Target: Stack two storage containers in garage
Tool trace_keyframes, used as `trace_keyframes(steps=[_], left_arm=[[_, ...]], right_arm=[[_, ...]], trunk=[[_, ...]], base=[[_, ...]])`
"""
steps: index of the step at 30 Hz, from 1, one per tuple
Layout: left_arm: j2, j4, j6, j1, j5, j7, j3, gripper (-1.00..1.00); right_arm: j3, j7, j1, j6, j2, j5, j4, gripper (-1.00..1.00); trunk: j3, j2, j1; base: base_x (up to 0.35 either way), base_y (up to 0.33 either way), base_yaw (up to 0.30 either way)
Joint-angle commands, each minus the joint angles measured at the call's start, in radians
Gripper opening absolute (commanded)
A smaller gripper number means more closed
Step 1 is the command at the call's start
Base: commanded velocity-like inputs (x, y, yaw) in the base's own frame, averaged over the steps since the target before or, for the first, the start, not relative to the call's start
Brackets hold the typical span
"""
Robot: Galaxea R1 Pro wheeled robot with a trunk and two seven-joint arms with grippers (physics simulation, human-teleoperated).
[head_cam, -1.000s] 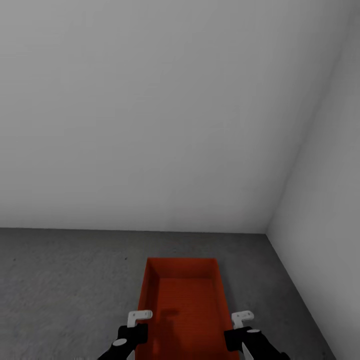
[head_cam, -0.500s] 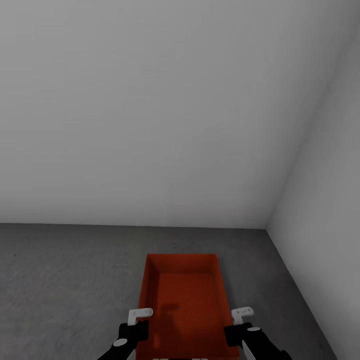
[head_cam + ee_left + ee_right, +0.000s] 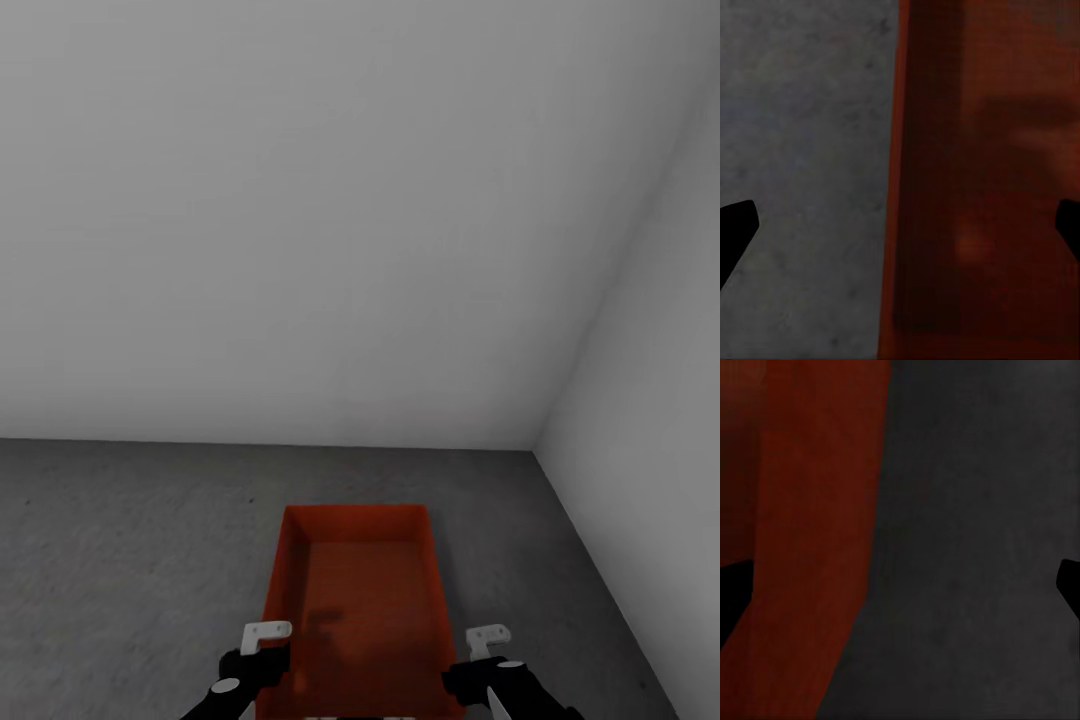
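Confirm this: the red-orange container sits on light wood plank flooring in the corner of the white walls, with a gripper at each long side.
Wrong floor. The container sits on speckled grey concrete floor, as the head view shows. The rest holds: left gripper and right gripper flank it.

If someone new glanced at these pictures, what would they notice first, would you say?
First, the red-orange storage container low in the head view, on the speckled grey concrete floor near a corner of plain white walls. Then the left gripper and right gripper, one at each long side, each with open fingers straddling a wall.
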Motion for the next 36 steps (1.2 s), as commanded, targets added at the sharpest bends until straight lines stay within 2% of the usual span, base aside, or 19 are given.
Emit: trace_keyframes(steps=[1, 36], left_arm=[[0.000, 0.001, -0.004, -0.001, 0.003, 0.004, -0.002, 1.00], [0.002, 0.001, -0.007, -0.001, 0.004, 0.001, -0.002, 1.00]], right_arm=[[0.002, 0.002, 0.000, 0.006, 0.000, 0.003, -0.002, 1.00], [0.003, 0.002, 0.000, 0.006, 0.000, 0.003, -0.002, 1.00]], trunk=[[-0.001, 0.000, 0.000], [-0.001, 0.000, 0.000]], base=[[0.000, 0.000, 0.000], [0.000, 0.000, 0.000]])
